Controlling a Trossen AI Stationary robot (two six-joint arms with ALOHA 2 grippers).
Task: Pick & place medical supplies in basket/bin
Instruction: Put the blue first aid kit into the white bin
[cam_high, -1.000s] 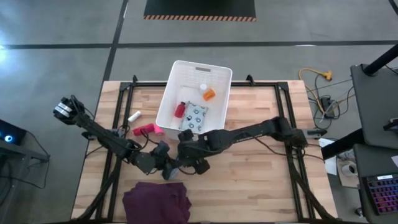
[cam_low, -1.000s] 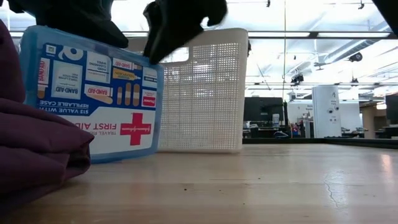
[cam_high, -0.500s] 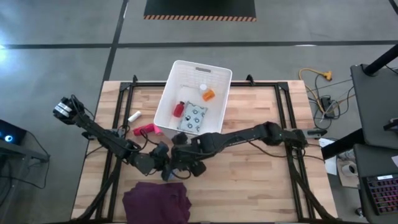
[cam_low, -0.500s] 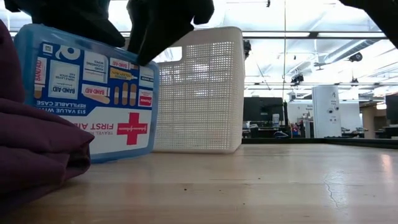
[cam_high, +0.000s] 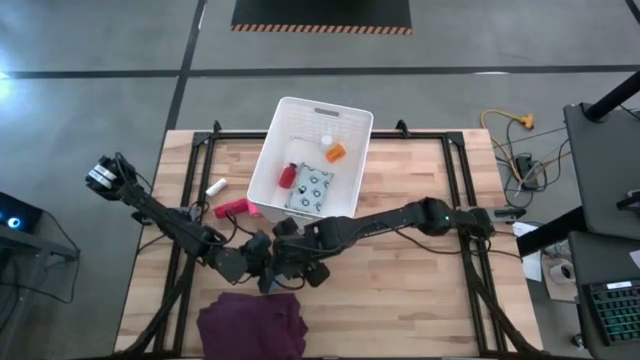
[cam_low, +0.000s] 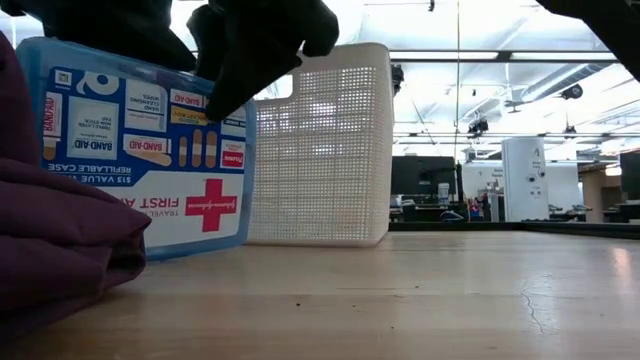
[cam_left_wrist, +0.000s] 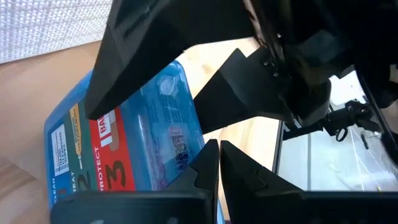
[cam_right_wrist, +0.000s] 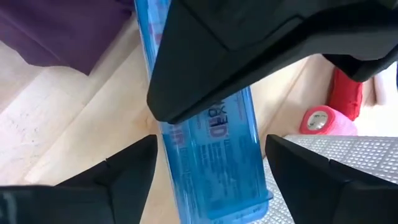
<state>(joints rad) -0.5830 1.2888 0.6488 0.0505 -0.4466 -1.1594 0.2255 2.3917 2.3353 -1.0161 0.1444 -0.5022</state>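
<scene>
The blue first-aid case (cam_low: 140, 160) with a red cross stands on its long lower edge on the table, tilted, its left end against the purple cloth (cam_low: 60, 250). My left gripper (cam_left_wrist: 217, 149) is shut at the case's top edge. My right gripper (cam_right_wrist: 211, 146) is open and comes down over the case (cam_right_wrist: 214, 155), one finger on each side; whether they touch it I cannot tell. The white basket (cam_high: 283, 105) at the far middle holds a red bottle (cam_high: 289, 176), an orange box (cam_high: 336, 152), a white vial (cam_high: 326, 140) and a patterned pouch (cam_high: 310, 190). My left gripper lays its shut fingers (cam_right_wrist: 249, 56) across the case's top edge (cam_right_wrist: 202, 118), slanting down from the table's left. The case stands on its lower edge (cam_low: 190, 250) on the table, leaning.
A white vial (cam_high: 215, 187), a pink-red tube (cam_high: 232, 209) and a pink roll (cam_high: 254, 210) lie on the table left of the basket. The purple cloth (cam_high: 250, 322) lies at the near edge. There is bare wood to the right.
My right gripper has moved toward the table's left and slightly down, over the case; in the low view its finger now crosses more of the case's face. The case has shifted a little toward the table's left, still standing on its edge.
</scene>
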